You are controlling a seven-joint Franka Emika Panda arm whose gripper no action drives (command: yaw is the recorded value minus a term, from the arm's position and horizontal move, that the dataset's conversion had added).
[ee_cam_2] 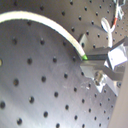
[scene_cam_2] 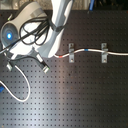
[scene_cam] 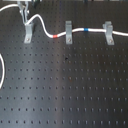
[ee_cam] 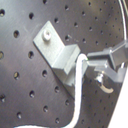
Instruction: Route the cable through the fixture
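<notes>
The pincer [scene_cam: 24,20] is shut on the cable [scene_cam: 46,29], right above the left clip [scene_cam: 28,34]. To its right the cable runs through two more clips [scene_cam: 68,31], all on a black perforated board [scene_cam: 65,85]. No readable writing shows.

Open board [scene_cam: 70,95] below the fixture row, three fixtures [scene_cam: 68,31] w/ cable [scene_cam: 95,31] strung across block the top strip.
</notes>
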